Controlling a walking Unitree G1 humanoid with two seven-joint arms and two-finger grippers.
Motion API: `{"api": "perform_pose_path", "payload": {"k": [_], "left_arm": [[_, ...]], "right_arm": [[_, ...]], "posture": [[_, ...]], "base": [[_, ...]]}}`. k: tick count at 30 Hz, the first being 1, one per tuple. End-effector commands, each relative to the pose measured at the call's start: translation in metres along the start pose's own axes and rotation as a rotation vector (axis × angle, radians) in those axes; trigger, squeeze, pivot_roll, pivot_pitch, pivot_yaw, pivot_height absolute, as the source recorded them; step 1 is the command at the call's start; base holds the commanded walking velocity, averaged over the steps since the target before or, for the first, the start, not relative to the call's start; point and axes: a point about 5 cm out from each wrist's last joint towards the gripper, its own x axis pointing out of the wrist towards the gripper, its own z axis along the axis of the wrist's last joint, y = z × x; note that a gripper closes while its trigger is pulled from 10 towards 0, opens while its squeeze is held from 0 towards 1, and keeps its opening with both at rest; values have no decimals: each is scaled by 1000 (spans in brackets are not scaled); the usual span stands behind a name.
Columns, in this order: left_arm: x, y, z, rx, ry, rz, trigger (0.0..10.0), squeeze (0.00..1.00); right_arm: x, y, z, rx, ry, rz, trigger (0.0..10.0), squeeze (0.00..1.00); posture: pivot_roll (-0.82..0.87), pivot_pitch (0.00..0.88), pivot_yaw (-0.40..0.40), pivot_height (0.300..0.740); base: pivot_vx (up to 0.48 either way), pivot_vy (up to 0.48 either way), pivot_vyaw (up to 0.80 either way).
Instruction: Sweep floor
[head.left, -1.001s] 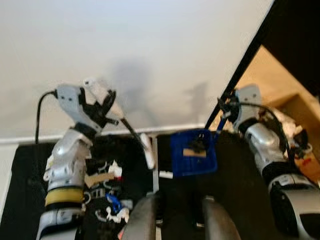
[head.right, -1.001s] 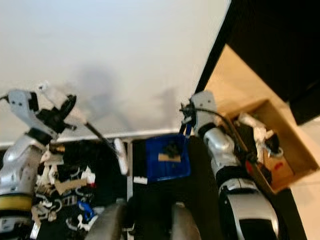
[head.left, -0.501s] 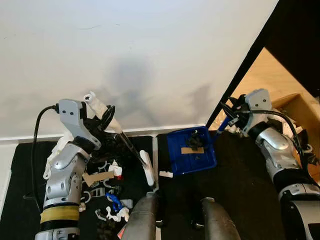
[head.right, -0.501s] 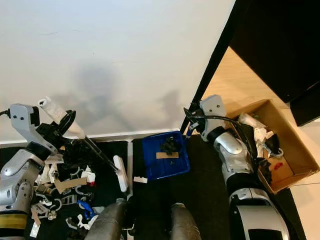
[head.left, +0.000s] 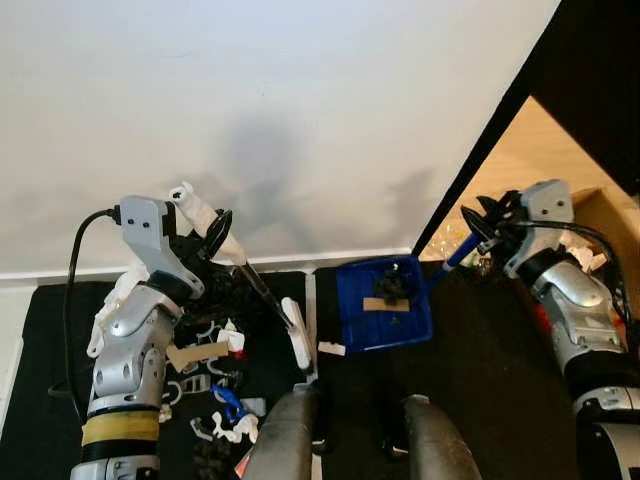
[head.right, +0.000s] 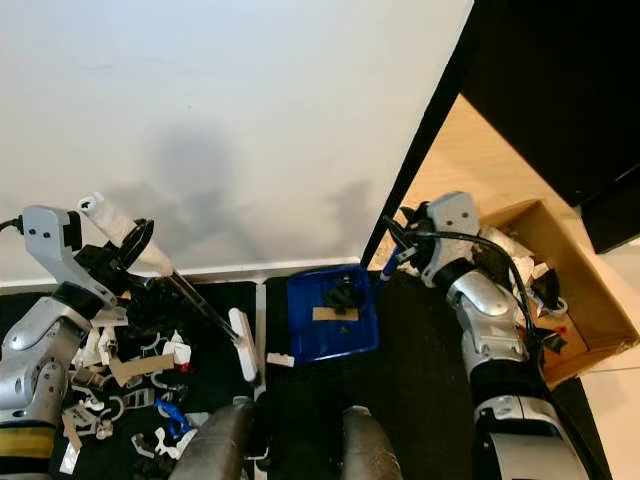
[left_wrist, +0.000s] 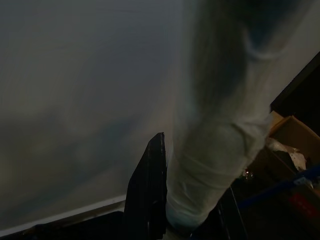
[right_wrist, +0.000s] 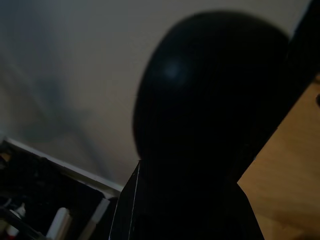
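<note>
While the left gripper (head.left: 205, 235) is clamping its jaws on the white grip of the brush (head.left: 262, 297), the brush's long axis is slanting down and to the right from the jaws, so its white head (head.left: 295, 333) is resting on the black floor mat (head.right: 420, 360) just left of the blue dustpan (head.right: 330, 322). Scattered litter (head.left: 215, 385), white scraps, cardboard bits and a blue piece, is lying on the near-left side of the mat, behind the brush head as seen from the pan, and well apart from the pan's mouth. The right gripper (head.right: 400, 245) is clamping its jaws on the dustpan's blue handle at the pan's far-right corner, and the pan is already holding a dark clump and a cardboard strip. Judging from this, the left arm is the nearer one to the litter and would need to draw it rightward toward the pan. From the right eye, an open cardboard box (head.right: 545, 300) with rubbish is showing whole on the right, whereas the left eye is cutting it off at the frame edge. Along the left wrist, the white grip (left_wrist: 215, 165) is looming blurred against the pale wall (head.left: 300, 100).
</note>
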Motion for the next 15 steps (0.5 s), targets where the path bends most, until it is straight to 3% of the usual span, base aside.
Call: {"api": "perform_pose_path", "payload": {"k": [1, 15], "left_arm": [[-3, -1, -3, -1, 6, 2, 10000, 0], [-3, -2, -3, 4, 10, -5, 10000, 0]], "right_arm": [[-3, -5, 4, 32, -32, -36, 10000, 0], [-19, -15, 18, -20, -14, 17, 10000, 0]], "posture": [[140, 333, 51, 740], [125, 337, 49, 740]], "base": [[0, 0, 0], [0, 0, 0]]}}
